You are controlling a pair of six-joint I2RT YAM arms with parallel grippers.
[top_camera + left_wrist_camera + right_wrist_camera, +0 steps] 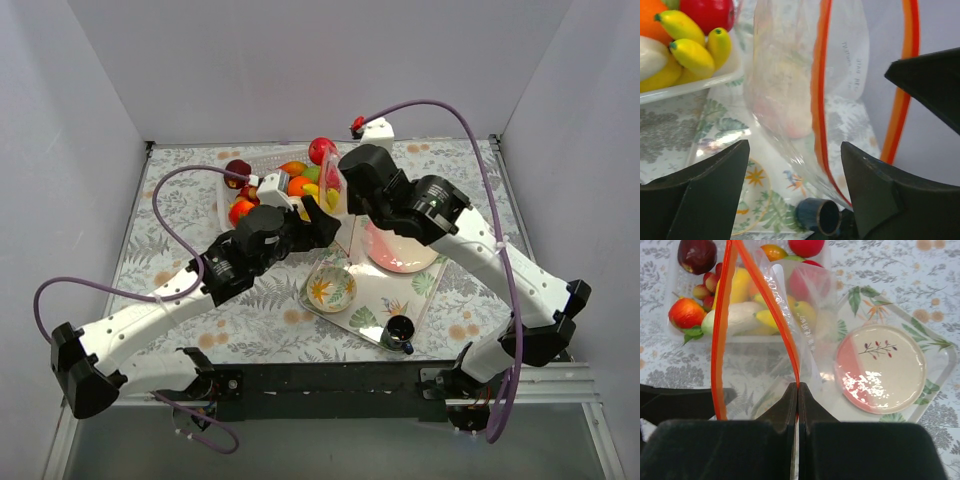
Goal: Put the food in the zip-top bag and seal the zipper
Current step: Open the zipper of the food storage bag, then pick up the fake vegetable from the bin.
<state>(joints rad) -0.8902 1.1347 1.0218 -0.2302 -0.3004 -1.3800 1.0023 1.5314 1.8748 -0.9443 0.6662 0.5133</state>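
The right hand (797, 390) is pinching the zipper (722, 340), holding the zip-top bag (805, 315) up. The left hand (795, 147) is hovering spread wide beside the bag and should be reaching into the basket for one small piece of the food (740, 317).
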